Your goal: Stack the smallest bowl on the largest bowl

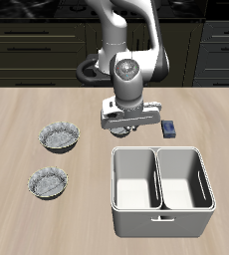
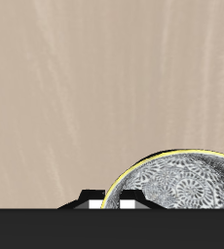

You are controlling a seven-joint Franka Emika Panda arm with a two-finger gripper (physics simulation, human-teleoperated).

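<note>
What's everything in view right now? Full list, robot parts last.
wide bowls: 2, grey-and-white mottled, on the table away from the caddy; one farther back, one nearer the front edge
small bowl: 1, grey-and-white mottled, seen in both views, close by the fingertips; probably the smallest one
caddy: 1, light grey, two compartments with nothing visible inside, near the front edge
small block: 1, dark blue, just behind the caddy
table: 1, light wood
arm: 1, white, reaching forward from the back
end effector: 1, low over the table behind the caddy; open or shut unclear
</note>
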